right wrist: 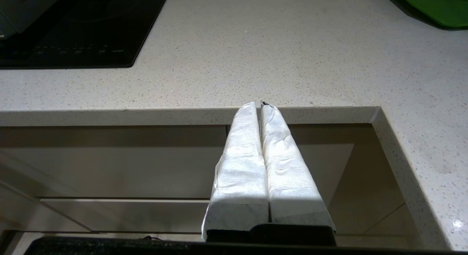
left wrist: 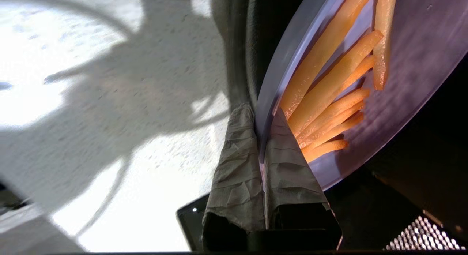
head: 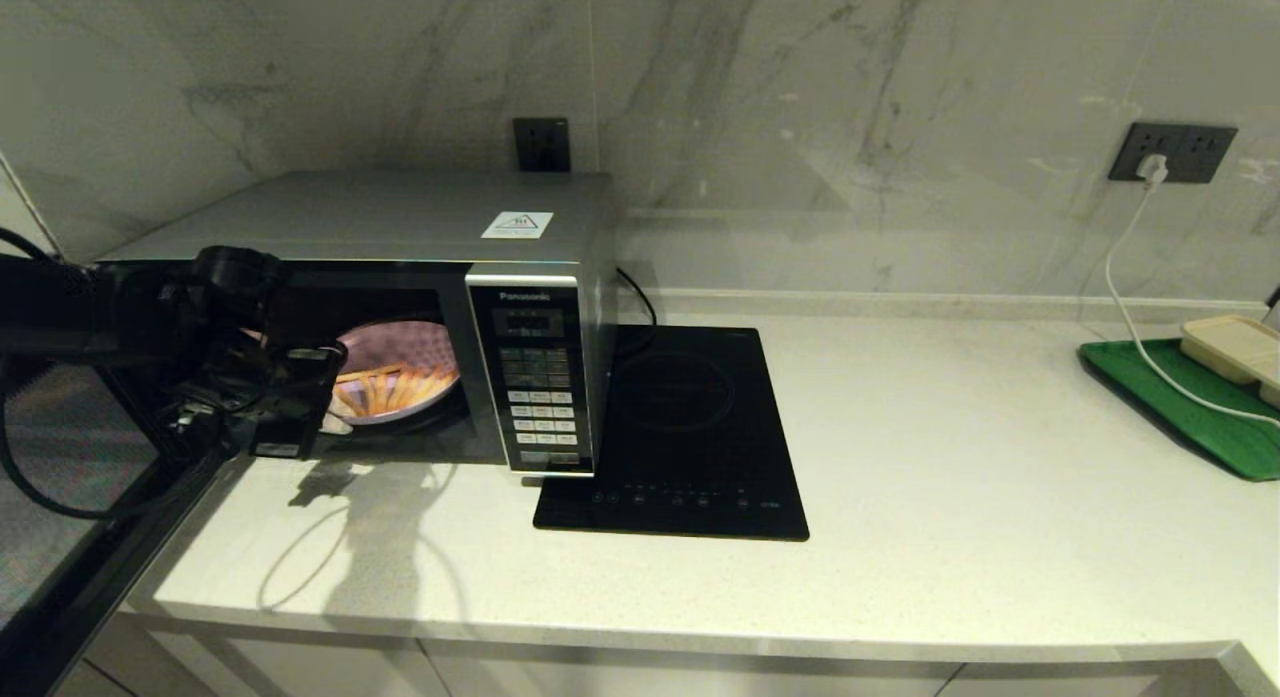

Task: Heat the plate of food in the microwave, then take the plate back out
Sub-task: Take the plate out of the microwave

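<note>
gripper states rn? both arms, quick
Left gripper: closed on the rim of the round lilac plastic plate of fries, at the microwave opening.
Right gripper: closed, empty.

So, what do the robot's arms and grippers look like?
The left arm is black and bulky, with black cables looping beside it. The left gripper and right gripper each have two tapered fingers wrapped in crinkled pale tape on black bases.
</note>
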Motion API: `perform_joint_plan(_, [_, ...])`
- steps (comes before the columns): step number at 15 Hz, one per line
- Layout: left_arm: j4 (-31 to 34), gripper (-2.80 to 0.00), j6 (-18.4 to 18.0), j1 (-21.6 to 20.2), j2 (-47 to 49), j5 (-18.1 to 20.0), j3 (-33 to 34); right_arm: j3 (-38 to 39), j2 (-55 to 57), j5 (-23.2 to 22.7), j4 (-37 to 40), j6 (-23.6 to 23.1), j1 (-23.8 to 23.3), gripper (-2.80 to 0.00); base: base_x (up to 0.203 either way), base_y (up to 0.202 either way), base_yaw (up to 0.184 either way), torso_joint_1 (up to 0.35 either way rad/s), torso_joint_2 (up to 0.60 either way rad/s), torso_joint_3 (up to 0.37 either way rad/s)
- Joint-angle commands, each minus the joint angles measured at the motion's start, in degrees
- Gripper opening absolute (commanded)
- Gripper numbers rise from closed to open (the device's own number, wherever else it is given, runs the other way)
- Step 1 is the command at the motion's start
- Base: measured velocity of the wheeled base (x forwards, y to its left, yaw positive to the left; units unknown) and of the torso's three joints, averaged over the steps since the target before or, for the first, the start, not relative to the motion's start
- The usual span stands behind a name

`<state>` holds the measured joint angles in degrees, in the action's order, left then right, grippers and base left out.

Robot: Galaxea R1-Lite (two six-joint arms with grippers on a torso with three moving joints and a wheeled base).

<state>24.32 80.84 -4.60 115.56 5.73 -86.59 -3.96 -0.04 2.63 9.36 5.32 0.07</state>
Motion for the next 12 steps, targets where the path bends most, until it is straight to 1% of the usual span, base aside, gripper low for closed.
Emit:
perform_joint_plan(1, [1.33, -2.8, 0.54, -0.38, -3.78, 0.54, 1.85, 0.01, -0.04, 0.0, 0.04, 0.05, 0.01, -2.8, 0.0, 0.0, 0.0, 0.0, 0.0, 0.0])
perform_joint_plan(3, [1.43, -2.8, 0.48, -0.47, -6.28, 1.9, 5.12, 0.01, 0.0, 0.0, 0.04, 0.05, 0.01, -2.8, 0.0, 0.0, 0.0, 0.0, 0.0, 0.0])
perform_joint_plan(5, [1.51, -2.8, 0.45, -0.59, -9.06, 2.2, 7.33, 0.01, 0.04, 0.0, 0.04, 0.05, 0.01, -2.8, 0.0, 0.0, 0.0, 0.0, 0.0, 0.0])
perform_joint_plan(7, [1.52, -2.8, 0.38, -0.88, -12.23, 3.43, 10.15, 0.01, 0.04, 0.0, 0.04, 0.05, 0.01, -2.8, 0.0, 0.0, 0.0, 0.0, 0.0, 0.0])
perform_joint_plan(12, [1.05, -2.8, 0.12, -0.91, -19.41, 3.92, 18.55, 0.01, -0.01, 0.0, 0.04, 0.05, 0.01, -2.8, 0.0, 0.0, 0.0, 0.0, 0.0, 0.0])
